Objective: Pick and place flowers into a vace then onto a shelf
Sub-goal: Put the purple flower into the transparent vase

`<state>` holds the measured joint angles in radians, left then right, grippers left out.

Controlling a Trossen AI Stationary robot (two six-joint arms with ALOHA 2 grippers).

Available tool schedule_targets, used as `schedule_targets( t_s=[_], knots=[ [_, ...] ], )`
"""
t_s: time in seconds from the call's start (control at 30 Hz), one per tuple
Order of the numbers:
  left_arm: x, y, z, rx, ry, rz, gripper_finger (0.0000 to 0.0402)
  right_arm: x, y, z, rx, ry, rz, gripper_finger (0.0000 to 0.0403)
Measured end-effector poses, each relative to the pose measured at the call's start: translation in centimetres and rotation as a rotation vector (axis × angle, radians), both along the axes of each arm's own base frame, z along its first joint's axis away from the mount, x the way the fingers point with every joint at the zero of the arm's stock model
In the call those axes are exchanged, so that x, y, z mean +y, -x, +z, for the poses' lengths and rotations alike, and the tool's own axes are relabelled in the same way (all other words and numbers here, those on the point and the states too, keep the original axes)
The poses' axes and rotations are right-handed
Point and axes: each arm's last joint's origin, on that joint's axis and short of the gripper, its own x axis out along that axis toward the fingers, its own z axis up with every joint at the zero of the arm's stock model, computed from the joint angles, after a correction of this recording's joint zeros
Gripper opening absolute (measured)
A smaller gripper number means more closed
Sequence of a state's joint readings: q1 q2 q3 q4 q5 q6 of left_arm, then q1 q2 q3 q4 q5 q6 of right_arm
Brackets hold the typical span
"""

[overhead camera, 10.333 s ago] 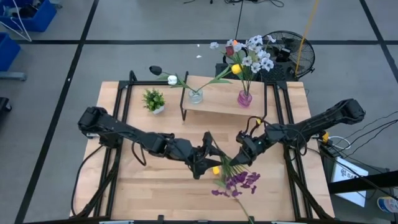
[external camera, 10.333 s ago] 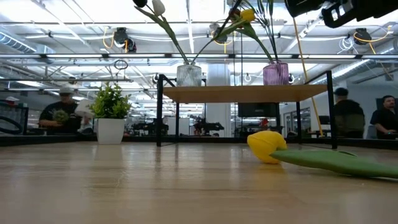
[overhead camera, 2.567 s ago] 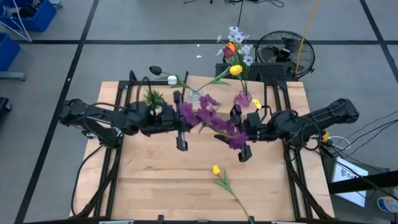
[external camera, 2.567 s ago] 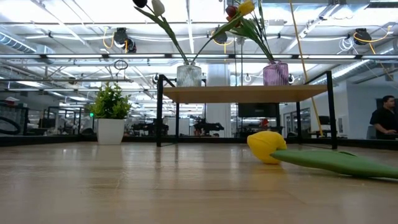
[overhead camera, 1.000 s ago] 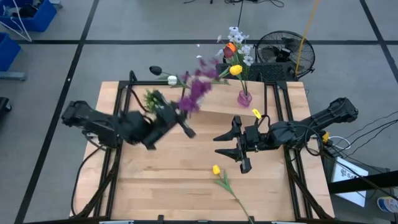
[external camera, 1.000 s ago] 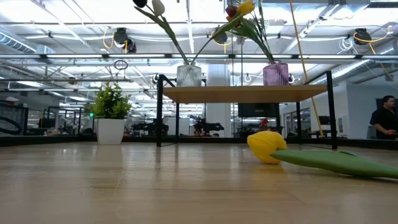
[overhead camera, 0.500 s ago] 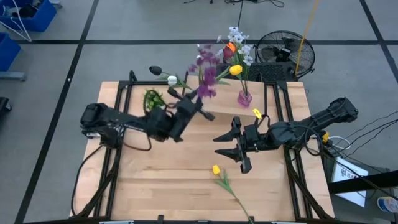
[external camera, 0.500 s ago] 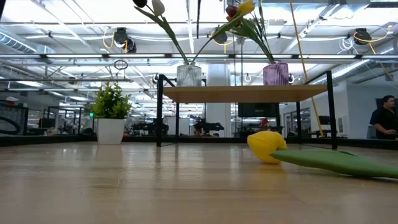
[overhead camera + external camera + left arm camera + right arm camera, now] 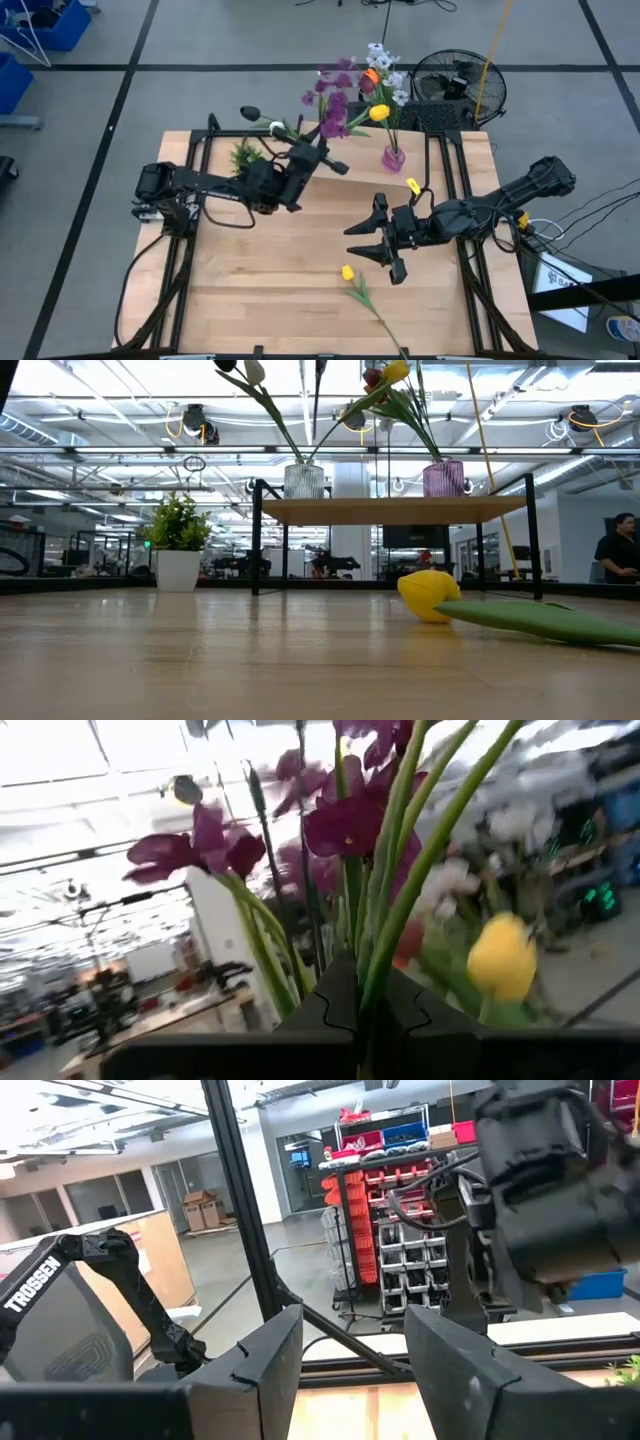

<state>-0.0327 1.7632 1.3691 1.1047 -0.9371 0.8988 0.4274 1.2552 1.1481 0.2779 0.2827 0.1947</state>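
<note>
Left gripper (image 9: 318, 158) clamps purple flowers (image 9: 333, 100) over the shelf (image 9: 352, 170), probably above the clear vase (image 9: 304, 481). Right gripper (image 9: 372, 242) part open, empty. Yellow flower (image 9: 348, 273) unpicked near desk's front edge.

Both arms are dark, jointed and slim, with black cables looping along them. The right arm carries small yellow markings. A white "TROSSEN" marking shows on the dark housing seen from the right wrist, and the right gripper (image 9: 345, 1370) has broad, black, notched fingers (image 9: 262, 1370).
</note>
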Motion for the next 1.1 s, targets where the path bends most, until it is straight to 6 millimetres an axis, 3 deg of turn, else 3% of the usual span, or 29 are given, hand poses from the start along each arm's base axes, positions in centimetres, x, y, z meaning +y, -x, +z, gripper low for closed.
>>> schedule_targets(
  t_s=[0.77, 1.1],
  knots=[
    [2.2, -0.5, -0.9, 0.079, -0.002, 0.054, 0.0003, -0.2, -0.1, 0.0, 0.000, 0.005, -0.012, 0.0171],
    [2.9, -1.7, -2.8, 0.147, 0.065, 0.034, 0.0003, -0.3, -0.1, 0.0, 0.000, 0.005, -0.017, 0.0171]
  ],
)
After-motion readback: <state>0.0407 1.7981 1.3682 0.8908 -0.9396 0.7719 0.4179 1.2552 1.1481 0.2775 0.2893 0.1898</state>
